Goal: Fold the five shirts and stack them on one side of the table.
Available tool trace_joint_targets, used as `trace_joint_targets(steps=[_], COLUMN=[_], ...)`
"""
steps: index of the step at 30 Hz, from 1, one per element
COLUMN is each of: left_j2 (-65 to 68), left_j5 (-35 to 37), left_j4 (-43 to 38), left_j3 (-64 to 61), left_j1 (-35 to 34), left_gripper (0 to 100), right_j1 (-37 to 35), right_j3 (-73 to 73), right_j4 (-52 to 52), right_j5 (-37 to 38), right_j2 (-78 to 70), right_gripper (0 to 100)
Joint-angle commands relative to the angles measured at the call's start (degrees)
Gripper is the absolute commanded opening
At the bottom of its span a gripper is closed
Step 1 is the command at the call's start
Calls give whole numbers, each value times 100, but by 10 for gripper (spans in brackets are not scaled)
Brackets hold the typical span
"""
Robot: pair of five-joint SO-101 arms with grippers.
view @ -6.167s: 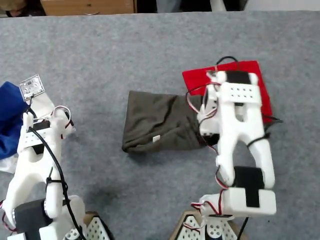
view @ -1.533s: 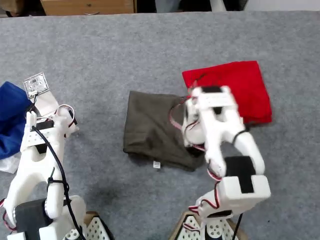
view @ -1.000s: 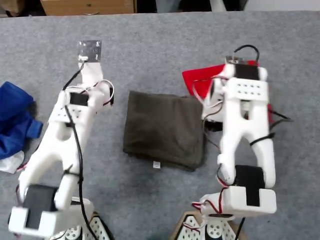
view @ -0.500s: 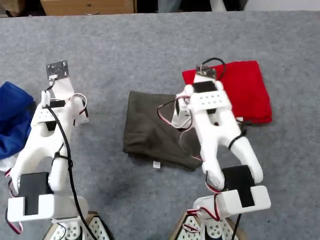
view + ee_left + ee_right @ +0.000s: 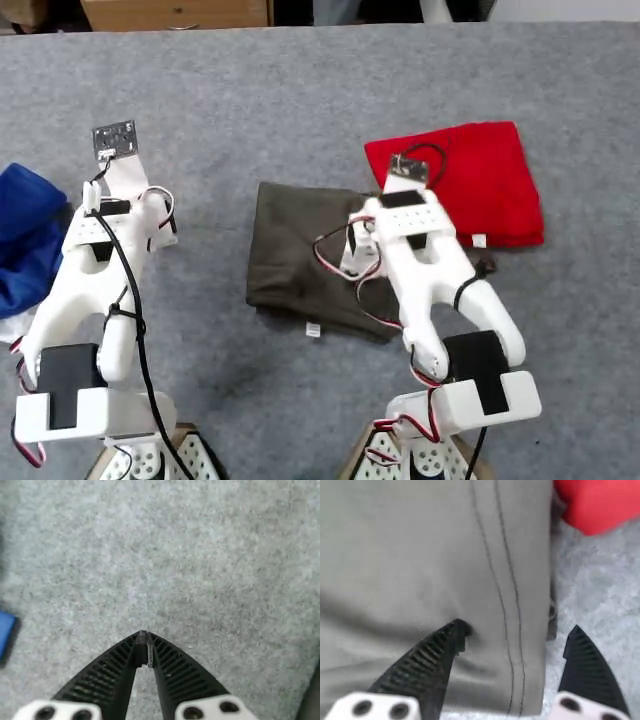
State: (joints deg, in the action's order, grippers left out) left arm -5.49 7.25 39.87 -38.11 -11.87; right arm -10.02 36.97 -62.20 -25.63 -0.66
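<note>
Looking down on a grey desk [image 5: 220,90] with two arms side by side. Spotting a folded olive shirt [image 5: 300,260] lying flat around the middle, with a folded red shirt [image 5: 485,185] just beside its far right corner. Seeing the right tool [image 5: 517,630] spread wide across the olive shirt's stitched edge: one finger [image 5: 435,650] over the fabric, the other out over bare desk, red corner nearby. Catching the left tool [image 5: 143,640] pinched fully closed on nothing, tips together above bare desk, well apart from the olive shirt. Noticing a crumpled blue shirt [image 5: 25,235] bunched at the left edge next to the left arm, plus a bit of white cloth [image 5: 12,330] poking out at its near side. Can't tell whether that white bit counts as a shirt.
</note>
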Motion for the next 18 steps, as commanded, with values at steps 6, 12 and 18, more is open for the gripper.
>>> trace_joint_targets(steps=[6, 12, 18], left_j2=[-26, -26, -26], left_j5=[79, 79, 79], left_j4=[-105, -105, -105], left_j3=[136, 119, 119], left_j1=[-4, -4, -4], left_gripper=[30, 30, 30], right_j1=[-53, -26, -9], right_j3=[154, 66, -136], right_j4=[756, 756, 457], right_j5=[-97, 0, 202], right_j2=[-831, -980, -971], right_gripper=[322, 129, 37])
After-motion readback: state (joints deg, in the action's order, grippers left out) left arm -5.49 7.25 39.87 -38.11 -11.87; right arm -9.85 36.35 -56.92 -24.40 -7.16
